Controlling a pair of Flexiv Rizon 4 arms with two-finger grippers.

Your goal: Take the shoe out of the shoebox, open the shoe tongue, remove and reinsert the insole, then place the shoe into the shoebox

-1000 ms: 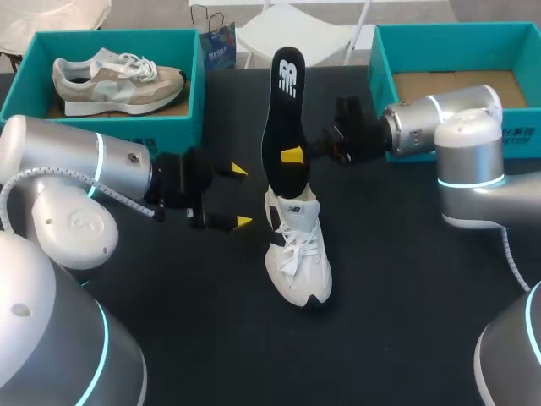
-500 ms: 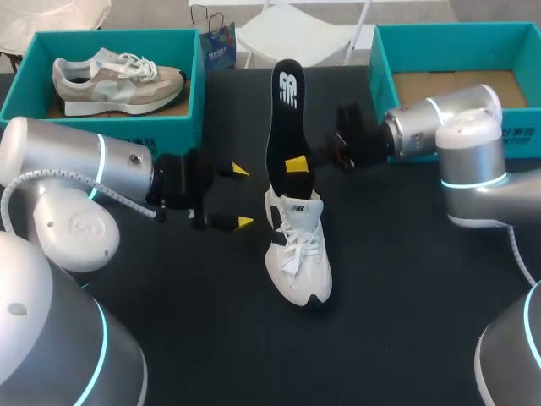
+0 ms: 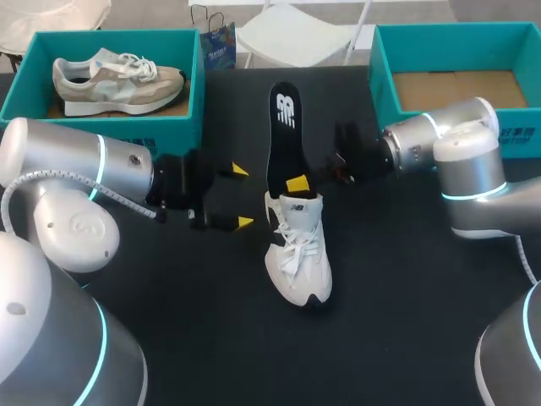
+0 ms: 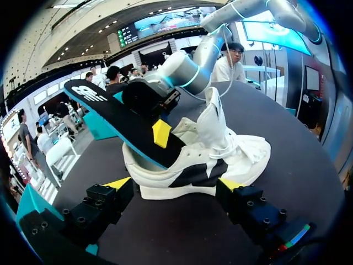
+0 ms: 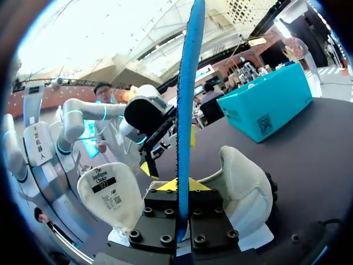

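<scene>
Firmly pinching the insole [image 3: 283, 127] in the right end effector [image 3: 292, 182], long axis pointing down-frame into the shoe [image 3: 297, 258]; left end effector [image 3: 241, 196] open, empty.

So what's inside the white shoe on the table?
The lower end of the black insole dips into the white shoe, pinched by the right gripper. The rest sticks out. How deep it goes, and the toe space, are hidden by the shoe's own sides.

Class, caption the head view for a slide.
Right gripper holds the insole, end inside the white shoe; left gripper open beside it.
</scene>
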